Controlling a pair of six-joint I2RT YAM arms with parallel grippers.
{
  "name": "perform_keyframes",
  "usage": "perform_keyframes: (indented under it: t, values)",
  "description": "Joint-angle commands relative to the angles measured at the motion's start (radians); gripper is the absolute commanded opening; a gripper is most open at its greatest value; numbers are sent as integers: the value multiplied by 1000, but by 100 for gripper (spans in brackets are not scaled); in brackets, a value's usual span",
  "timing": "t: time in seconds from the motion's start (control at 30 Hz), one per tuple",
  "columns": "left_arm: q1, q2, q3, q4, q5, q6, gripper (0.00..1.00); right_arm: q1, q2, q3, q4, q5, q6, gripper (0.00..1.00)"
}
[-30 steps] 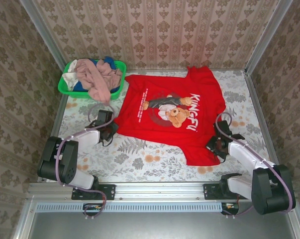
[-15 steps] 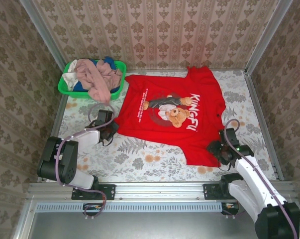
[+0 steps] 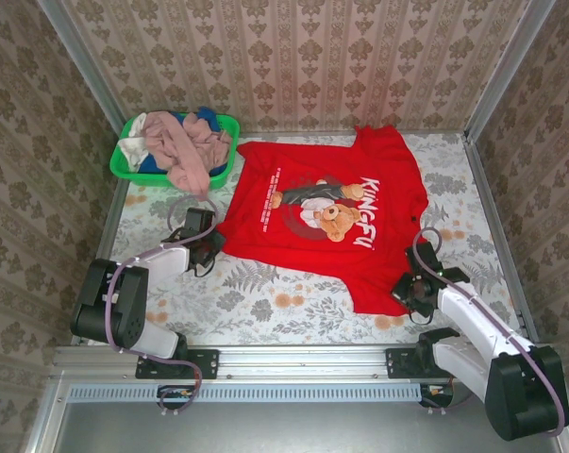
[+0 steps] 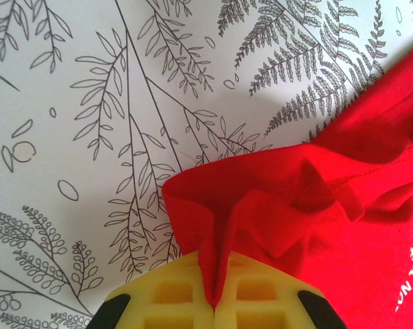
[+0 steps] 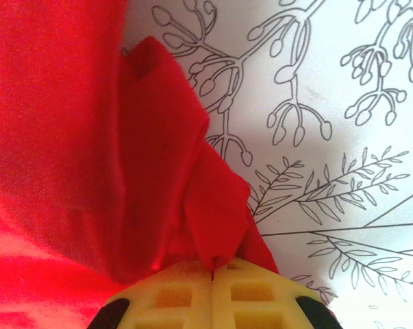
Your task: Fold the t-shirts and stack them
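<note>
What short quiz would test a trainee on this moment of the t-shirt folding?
1. True or false: the left gripper is shut on a pinch of the red t-shirt.
2. Where does the dusty pink garment lie? A: heaped in the green basket, spilling over its near rim. B: spread flat on the table. C: in a gripper.
3. What is the right gripper holding?

Key: 1 true. 2 A. 3 a fold of the red t-shirt at its near right corner.
</note>
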Motion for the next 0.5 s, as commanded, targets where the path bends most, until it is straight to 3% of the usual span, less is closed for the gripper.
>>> perform_keyframes:
  t: [0.0, 0.3, 0.47]
  values:
    - [-7, -33, 19, 0, 5, 27, 0, 8, -66, 12, -57, -4, 3, 0]
    - [-19, -123, 77, -105, -5, 47, 0, 84, -373, 163, -411, 125, 188, 0]
    - [-35, -172, 129, -165, -20, 49, 0, 90, -482, 285, -459, 169, 271, 0]
